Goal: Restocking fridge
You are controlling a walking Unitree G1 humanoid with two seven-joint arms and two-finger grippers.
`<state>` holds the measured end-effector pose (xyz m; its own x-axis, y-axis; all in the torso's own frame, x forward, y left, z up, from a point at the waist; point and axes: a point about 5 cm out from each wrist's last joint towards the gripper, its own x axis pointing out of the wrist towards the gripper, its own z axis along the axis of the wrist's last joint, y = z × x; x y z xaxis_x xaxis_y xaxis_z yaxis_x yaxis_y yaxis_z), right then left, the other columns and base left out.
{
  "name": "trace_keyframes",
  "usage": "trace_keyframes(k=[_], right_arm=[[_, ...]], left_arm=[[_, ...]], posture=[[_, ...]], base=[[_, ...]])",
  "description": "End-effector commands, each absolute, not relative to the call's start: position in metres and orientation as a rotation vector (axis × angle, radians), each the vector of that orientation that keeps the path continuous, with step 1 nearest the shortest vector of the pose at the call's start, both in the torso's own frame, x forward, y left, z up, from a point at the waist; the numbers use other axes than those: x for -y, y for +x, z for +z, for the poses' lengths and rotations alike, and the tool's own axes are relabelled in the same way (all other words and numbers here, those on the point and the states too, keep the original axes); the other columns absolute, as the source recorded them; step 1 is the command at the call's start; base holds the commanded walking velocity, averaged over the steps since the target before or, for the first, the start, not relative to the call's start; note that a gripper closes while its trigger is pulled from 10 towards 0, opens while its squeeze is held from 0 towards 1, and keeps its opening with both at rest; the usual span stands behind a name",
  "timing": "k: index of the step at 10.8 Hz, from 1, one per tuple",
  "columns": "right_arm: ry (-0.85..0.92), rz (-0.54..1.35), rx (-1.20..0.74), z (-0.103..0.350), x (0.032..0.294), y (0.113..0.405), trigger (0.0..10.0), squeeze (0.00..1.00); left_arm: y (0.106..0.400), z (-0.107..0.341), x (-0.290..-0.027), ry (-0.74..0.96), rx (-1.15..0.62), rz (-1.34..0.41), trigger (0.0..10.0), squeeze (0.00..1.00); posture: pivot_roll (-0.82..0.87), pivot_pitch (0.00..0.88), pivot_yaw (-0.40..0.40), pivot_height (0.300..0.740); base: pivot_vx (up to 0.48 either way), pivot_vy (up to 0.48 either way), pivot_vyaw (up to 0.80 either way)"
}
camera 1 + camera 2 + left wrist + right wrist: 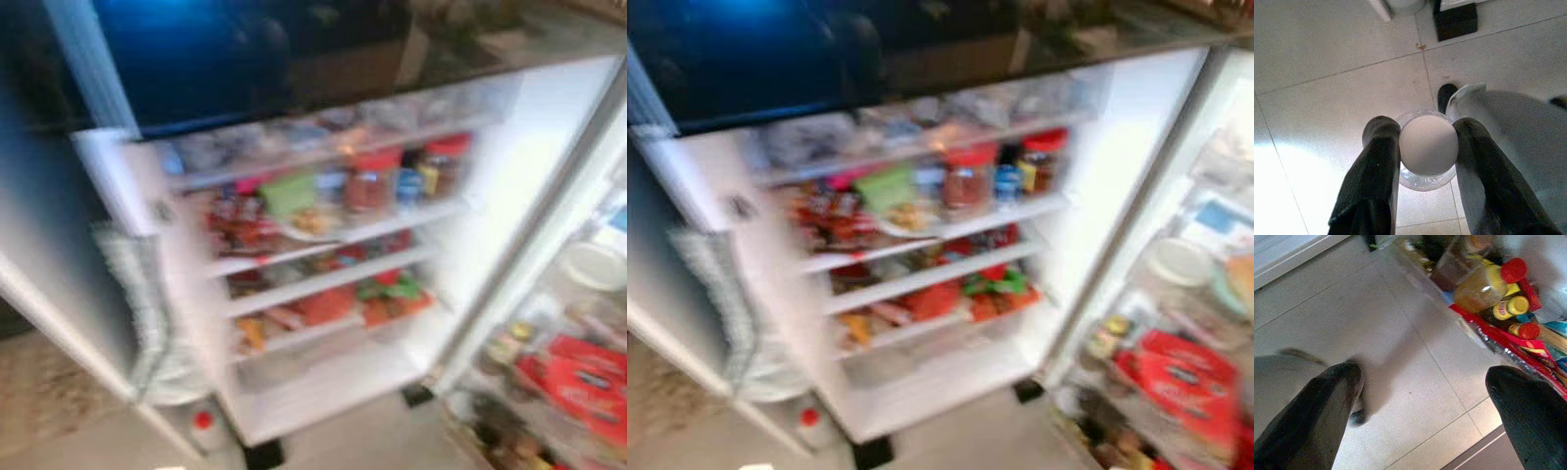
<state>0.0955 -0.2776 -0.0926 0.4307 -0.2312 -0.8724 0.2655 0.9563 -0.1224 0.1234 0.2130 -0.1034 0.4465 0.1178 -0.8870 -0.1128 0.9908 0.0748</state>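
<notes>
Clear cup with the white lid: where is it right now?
The clear cup is clamped between the left gripper fingers, held low over the tiled floor in front of the open fridge.

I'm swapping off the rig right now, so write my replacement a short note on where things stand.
Left gripper: shut on a clear plastic jar with a white round lid, held low over the tiled floor.
Right gripper: open, holding nothing, above the floor beside red-capped bottles.
The white fridge stands open ahead, shelves crowded; head views are blurred.
Done: jar in gripper.
Left: raise the jar and probably set it on a shelf with room.
</notes>
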Motion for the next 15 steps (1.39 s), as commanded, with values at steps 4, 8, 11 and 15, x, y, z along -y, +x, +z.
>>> trace_keyframes(k=[4,8,11,15], right_arm=[[0.017,-0.301,-1.086,-0.093,0.276,0.097,10.0,0.0],[0.038,-0.303,-1.085,-0.094,0.272,0.096,10.0,0.0],[0.025,-0.334,-1.062,-0.092,0.278,0.096,10.0,0.0],[-0.032,-0.341,-1.013,-0.089,0.269,0.119,10.0,0.0]], left_arm=[[0.125,-0.104,-0.207,0.007,-1.1,0.12,10.0,0.0],[0.127,-0.103,-0.206,0.006,-1.092,0.122,10.0,0.0],[0.128,-0.103,-0.207,0.0,-1.089,0.123,10.0,0.0],[0.128,-0.103,-0.206,-0.014,-1.081,0.118,10.0,0.0]], posture=[[-0.15,0.0,0.012,0.74],[-0.14,0.0,0.012,0.74],[-0.15,0.0,0.016,0.74],[-0.15,0.0,0.018,0.74]], base=[[0.0,-0.337,0.3],[0.0,-0.078,0.0],[0.0,0.0,0.0],[0.0,0.0,0.0]])
